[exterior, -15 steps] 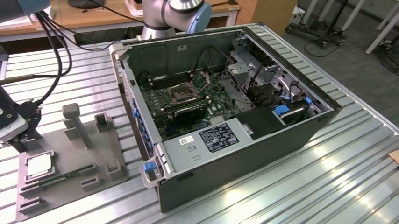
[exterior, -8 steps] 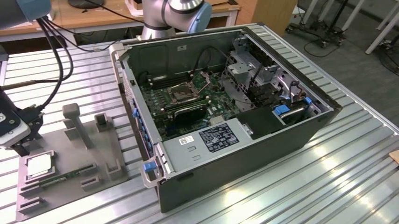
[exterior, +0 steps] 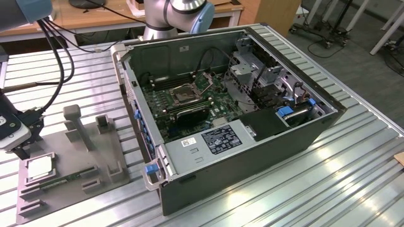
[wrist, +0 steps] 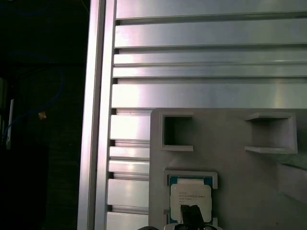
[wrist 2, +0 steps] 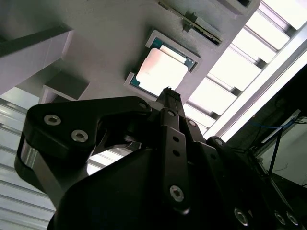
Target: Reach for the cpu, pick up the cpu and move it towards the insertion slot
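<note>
cpu (wrist 2: 162,72) | in a recess of the grey tray (wrist 2: 96,48), just under my claw (wrist 2: 168,92) | clenched or released, I cannot tell

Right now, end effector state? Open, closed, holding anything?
End effector: open or closed cannot be told; it hangs close over the cpu, which lies in its recess in the grey tray.

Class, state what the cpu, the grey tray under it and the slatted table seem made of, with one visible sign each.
The cpu: probably metal lid, pale silvery satin face; green rim suggests circuit board. The grey tray: likely plastic, matte uniform grey with moulded pockets. The table: apparently aluminium, bright reflective ribbed slats.
</note>
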You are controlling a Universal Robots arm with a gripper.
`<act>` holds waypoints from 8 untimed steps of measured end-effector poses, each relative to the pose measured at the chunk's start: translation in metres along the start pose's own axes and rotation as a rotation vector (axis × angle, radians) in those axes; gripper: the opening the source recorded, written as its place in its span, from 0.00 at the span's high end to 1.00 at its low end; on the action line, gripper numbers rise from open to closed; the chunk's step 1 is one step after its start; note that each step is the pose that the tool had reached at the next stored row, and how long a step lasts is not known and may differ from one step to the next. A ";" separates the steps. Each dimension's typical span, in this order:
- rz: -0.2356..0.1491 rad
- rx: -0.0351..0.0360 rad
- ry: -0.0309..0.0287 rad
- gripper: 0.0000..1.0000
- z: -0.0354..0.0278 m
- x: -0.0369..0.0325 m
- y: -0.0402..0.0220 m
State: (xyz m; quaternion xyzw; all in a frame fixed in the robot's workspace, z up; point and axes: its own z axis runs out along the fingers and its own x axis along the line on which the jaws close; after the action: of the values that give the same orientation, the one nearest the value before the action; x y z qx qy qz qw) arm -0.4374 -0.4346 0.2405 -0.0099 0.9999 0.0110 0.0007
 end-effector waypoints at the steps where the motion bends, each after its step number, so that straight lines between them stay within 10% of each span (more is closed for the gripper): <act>1: 0.000 0.0000 -0.0001 0.89 0.0001 0.0000 -0.0001; 8: 0.000 0.0000 0.0000 0.89 0.0002 0.0000 -0.0011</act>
State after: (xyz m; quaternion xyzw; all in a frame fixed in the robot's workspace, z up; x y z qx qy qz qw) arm -0.4374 -0.4357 0.2402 -0.0099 0.9999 0.0110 0.0007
